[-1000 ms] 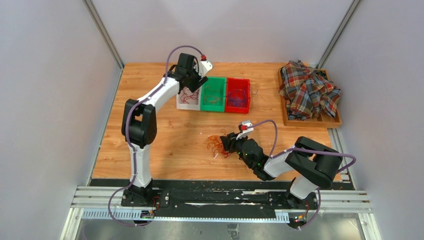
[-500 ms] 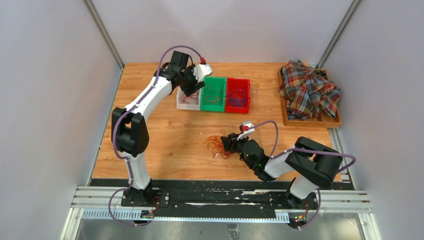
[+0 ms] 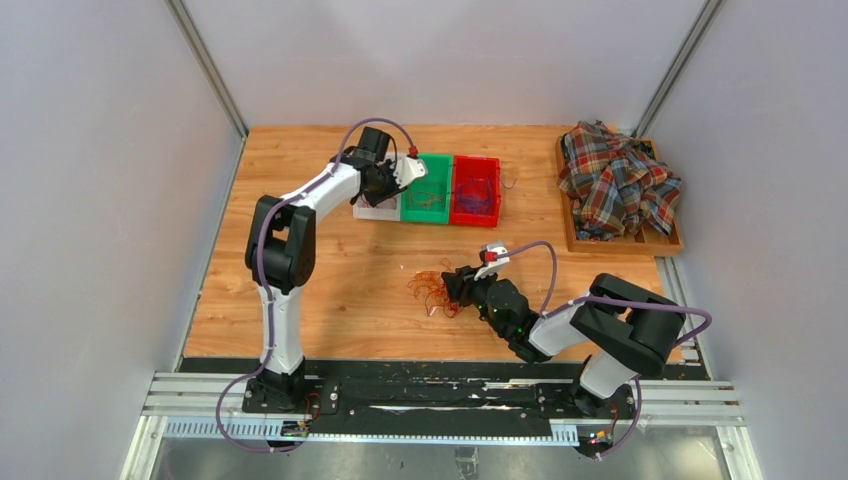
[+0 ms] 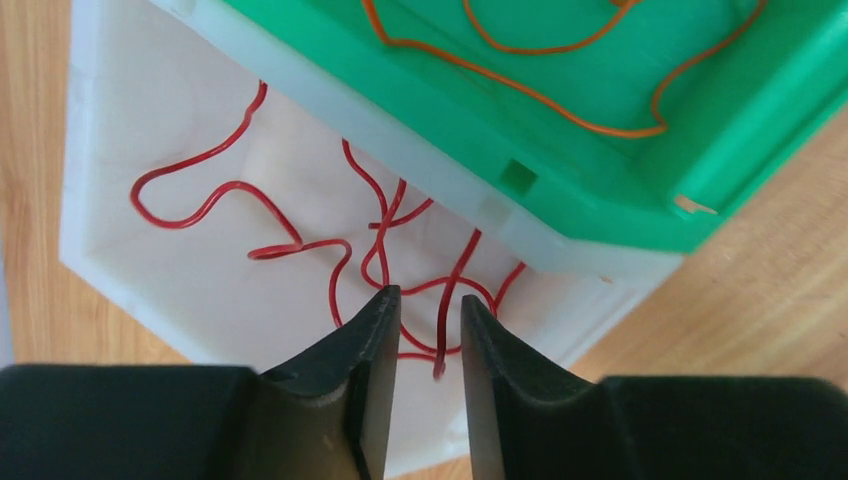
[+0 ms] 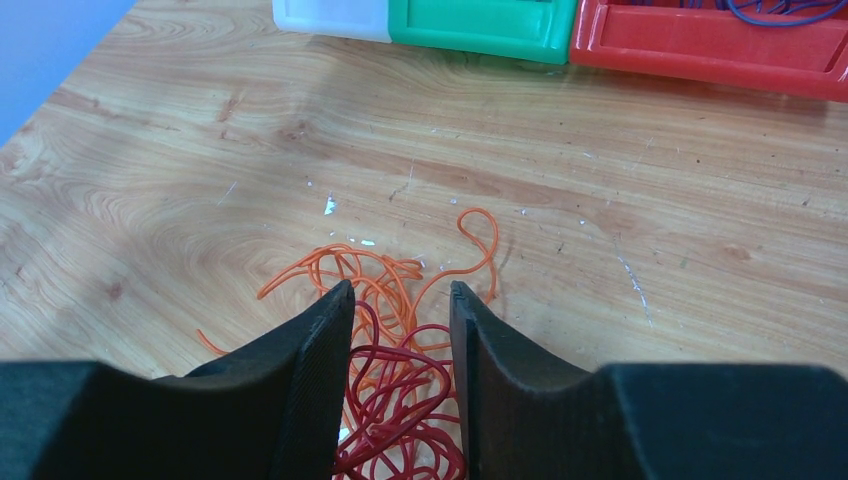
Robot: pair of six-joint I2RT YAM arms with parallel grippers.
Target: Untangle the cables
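Observation:
A tangled bunch of red and orange cables (image 3: 430, 290) lies on the wooden table in the middle. My right gripper (image 3: 453, 290) is low over its right side. In the right wrist view the gripper (image 5: 400, 292) is open, with red loops (image 5: 400, 400) between the fingers and orange loops (image 5: 370, 275) just beyond them. My left gripper (image 3: 388, 185) hangs over the white bin (image 3: 372, 208). In the left wrist view it (image 4: 428, 300) is open, with the end of a red cable (image 4: 230, 185) standing loose in the gap.
A green bin (image 3: 428, 190) holding an orange cable (image 4: 520, 90) and a red bin (image 3: 475, 190) holding purple cables (image 5: 770, 12) stand beside the white bin. A plaid shirt (image 3: 618, 180) lies in a wooden tray (image 3: 570, 238) at the back right.
My left arm swung its elbow out to the left and back, and its gripper now sits lower over the white bin. The right arm and the bunch have barely moved.

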